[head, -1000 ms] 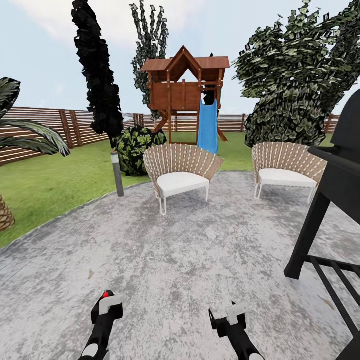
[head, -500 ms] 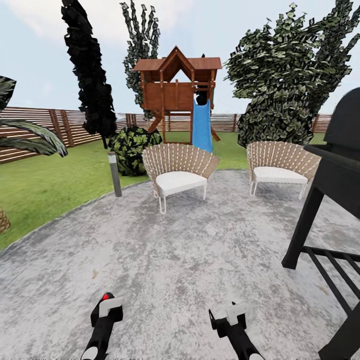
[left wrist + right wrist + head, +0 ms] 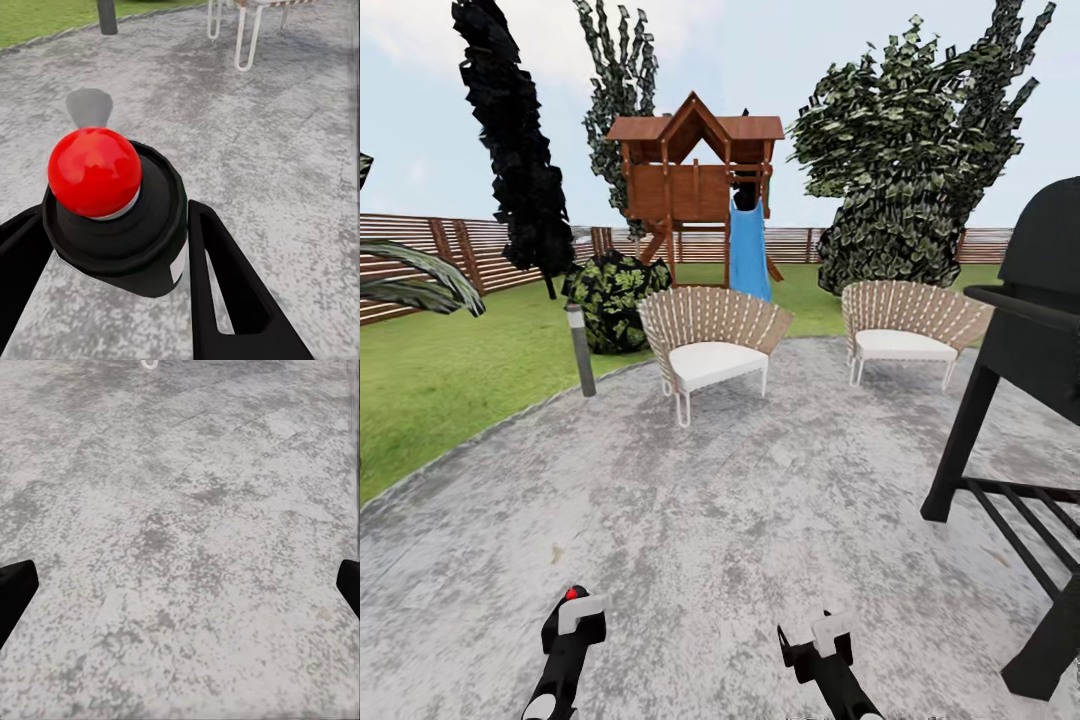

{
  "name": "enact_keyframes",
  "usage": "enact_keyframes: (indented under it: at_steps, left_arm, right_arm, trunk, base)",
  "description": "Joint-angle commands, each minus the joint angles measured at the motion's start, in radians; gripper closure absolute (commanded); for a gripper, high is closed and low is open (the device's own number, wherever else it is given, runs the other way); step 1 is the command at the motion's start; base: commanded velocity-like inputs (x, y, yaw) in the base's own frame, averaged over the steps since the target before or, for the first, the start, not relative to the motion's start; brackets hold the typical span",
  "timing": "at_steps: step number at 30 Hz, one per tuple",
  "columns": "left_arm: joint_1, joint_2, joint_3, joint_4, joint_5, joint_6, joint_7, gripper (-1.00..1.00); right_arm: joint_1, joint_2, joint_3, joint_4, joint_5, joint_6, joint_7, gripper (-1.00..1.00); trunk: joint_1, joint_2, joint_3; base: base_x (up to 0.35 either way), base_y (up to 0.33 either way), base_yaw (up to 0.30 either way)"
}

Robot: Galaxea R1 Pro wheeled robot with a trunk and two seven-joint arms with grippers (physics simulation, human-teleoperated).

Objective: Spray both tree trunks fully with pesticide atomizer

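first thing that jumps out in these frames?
The pesticide atomizer, its red top bright between the left gripper fingers, stands out in the left wrist view. In the head view, the wooden playset with its blue slide rises on the lawn beyond two slatted chairs on the grey stone floor. A black grill looms at the right edge.

Two wicker chairs (image 3: pixel 712 340) (image 3: pixel 908 322), one grill (image 3: pixel 1028 400), one playset (image 3: pixel 695 190), one bollard light (image 3: pixel 580 348), one atomizer (image 3: pixel 112 210) were counted.
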State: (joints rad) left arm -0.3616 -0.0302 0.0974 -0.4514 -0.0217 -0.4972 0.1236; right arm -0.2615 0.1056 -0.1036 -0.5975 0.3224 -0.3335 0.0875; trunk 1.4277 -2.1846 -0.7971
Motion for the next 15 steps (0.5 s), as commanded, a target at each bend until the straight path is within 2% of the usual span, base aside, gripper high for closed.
enact_keyframes:
  at_steps: [1,8,15]
  left_arm:
    - [0.0,0.0,0.002,0.0,-0.003,-0.003,0.002,1.0]
    - [0.0,0.0,0.002,0.002,-0.003,-0.003,0.001,1.0]
    - [0.0,0.0,0.002,0.002,-0.003,-0.003,0.001,1.0]
  right_arm:
    - [-0.001,0.001,-0.008,0.0,0.004,-0.004,0.009,-1.0]
    - [-0.001,0.002,-0.009,0.001,0.004,-0.004,0.008,-1.0]
    - [-0.001,0.002,-0.01,0.001,0.003,-0.002,0.008,-1.0]
  trunk:
    - [0.0,0.0,-0.001]
    - [0.0,0.0,-0.008]
    - [0.0,0.0,-0.017]
  base:
    - [-0.001,0.297,-0.259]
    - [0.0,0.281,-0.21]
    - [0.0,0.042,-0.175]
